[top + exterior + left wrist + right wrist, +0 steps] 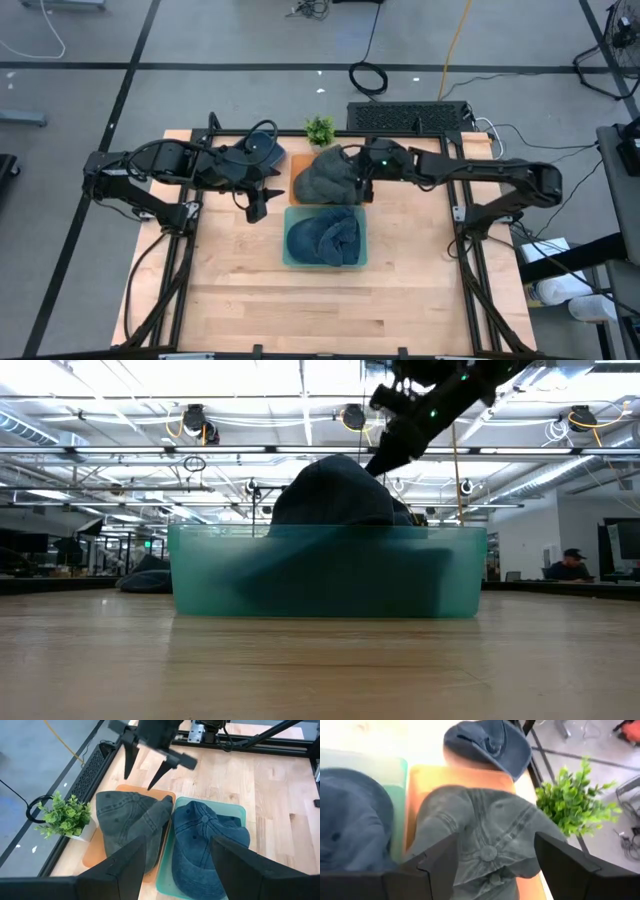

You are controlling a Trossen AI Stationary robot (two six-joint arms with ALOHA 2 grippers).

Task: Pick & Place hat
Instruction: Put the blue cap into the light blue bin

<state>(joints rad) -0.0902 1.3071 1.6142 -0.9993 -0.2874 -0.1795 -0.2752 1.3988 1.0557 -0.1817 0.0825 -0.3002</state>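
Observation:
A grey cap (322, 176) lies crown up on an orange tray (92, 854) at the table's far middle. A blue cap (323, 238) sits in a teal bin (296, 258) just near of it, and shows in the low view (335, 495) above the bin wall. A second blue cap (263, 148) lies left of the tray. My right gripper (360, 190) hovers open over the grey cap's right side (485, 840), fingers slanting down and to the left. My left gripper (258, 205) is open left of the bin, facing both caps (180, 865).
A small potted plant (319, 129) stands at the far edge behind the tray. A black perforated box lies beyond the table's far edge, right of middle. Bare wood table (300, 310) stretches along the near half. Metal frame rails (470, 290) run along both sides.

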